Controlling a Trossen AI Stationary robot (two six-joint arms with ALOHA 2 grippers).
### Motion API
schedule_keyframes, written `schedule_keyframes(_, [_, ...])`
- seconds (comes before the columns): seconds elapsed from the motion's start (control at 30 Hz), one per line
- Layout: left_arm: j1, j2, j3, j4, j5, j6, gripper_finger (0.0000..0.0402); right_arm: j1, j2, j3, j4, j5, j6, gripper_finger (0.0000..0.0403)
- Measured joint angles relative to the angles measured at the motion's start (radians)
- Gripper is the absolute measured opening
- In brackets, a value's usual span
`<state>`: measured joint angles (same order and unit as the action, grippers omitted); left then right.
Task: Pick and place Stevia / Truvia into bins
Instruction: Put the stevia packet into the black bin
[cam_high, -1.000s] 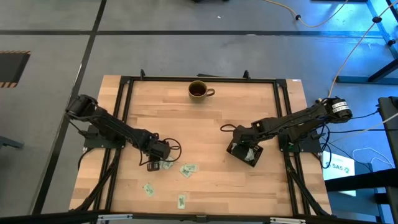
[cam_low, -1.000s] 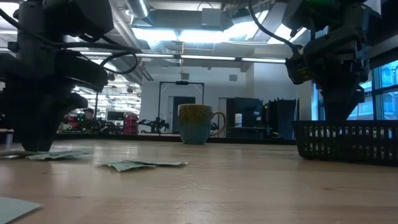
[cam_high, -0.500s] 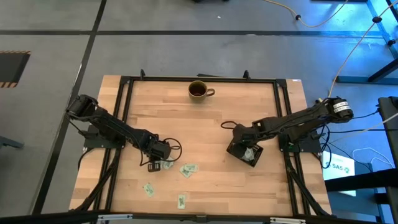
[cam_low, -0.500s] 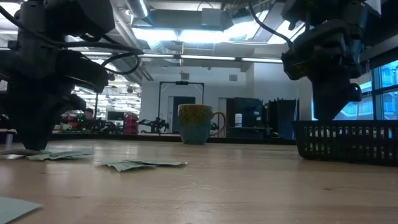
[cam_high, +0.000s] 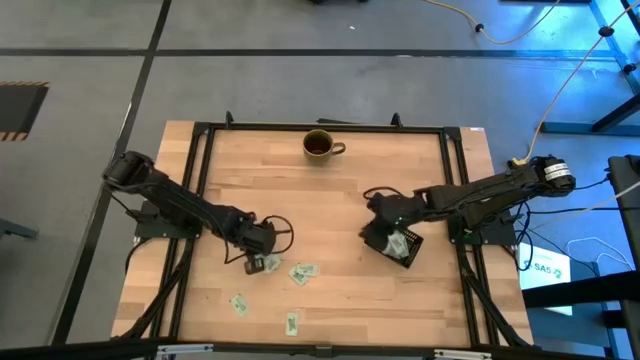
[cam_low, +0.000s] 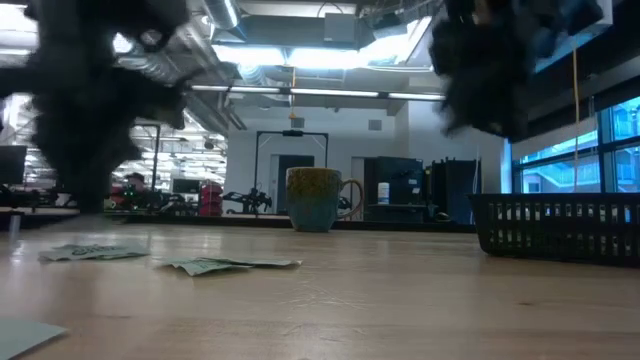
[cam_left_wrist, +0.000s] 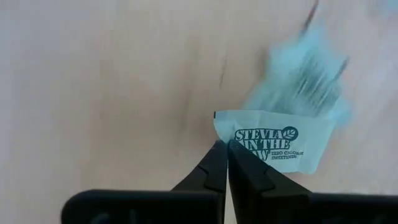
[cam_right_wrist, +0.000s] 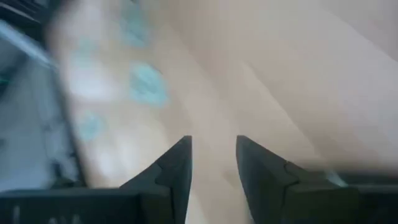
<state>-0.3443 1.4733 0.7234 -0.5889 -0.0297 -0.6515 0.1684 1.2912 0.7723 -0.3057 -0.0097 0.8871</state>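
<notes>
Stevia sachet (cam_left_wrist: 273, 142), pinched only by its corner in the closed left gripper (cam_left_wrist: 225, 155), may slip free when lifted.

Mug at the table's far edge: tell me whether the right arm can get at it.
Probably yes. Bare table lies between the right tool, at the black tray, and the mug.

— Even overhead light falls on the wooden table (cam_high: 330, 200), shadows soft and short beneath both arms.

— And at table height?

— Ceiling lights (cam_low: 300, 55) glare at twelve o'clock; the arms are smeared dark silhouettes against them, while the mug (cam_low: 316, 199) stays fairly crisp.

— The wrist cameras?

— One sachet (cam_left_wrist: 273, 142) reads sharply, a blurred pale patch at one o'clock of it. The right wrist view is streaked with blur throughout.
</notes>
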Motion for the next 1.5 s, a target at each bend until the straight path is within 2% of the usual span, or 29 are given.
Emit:
schedule_keyframes(0.2, [0.000, -0.032, 0.087, 0.051, -0.177, -0.045, 0.0003, 0.000, 0.009, 0.000, 0.354, 0.000, -0.069, 0.0129])
schedule_keyframes(0.33, [0.008, -0.035, 0.151, 0.152, -0.309, -0.088, 0.0003, 0.000, 0.012, 0.001, 0.469, 0.001, -0.056, 0.0129])
schedule_keyframes(0.5, [0.034, -0.036, 0.213, 0.312, -0.450, -0.077, 0.0003, 0.000, 0.012, 0.000, 0.490, 0.063, -0.034, 0.0129])
schedule_keyframes(0.77, [0.091, -0.036, 0.239, 0.548, -0.559, -0.015, 0.0003, 0.000, 0.016, 0.000, 0.497, 0.152, 0.053, 0.0129])
schedule_keyframes(0.97, [0.109, -0.035, 0.239, 0.562, -0.566, 0.000, 0.0003, 0.000, 0.016, 0.000, 0.537, 0.161, 0.050, 0.0129])
schedule_keyframes(1.23, [0.115, -0.035, 0.239, 0.563, -0.678, 0.000, 0.0003, 0.000, 0.016, 0.000, 0.594, 0.204, -0.026, 0.0129])
schedule_keyframes(1.5, [0.117, -0.035, 0.239, 0.584, -0.779, -0.014, 0.0003, 0.003, 0.016, 0.000, 0.618, 0.331, -0.190, 0.0129])
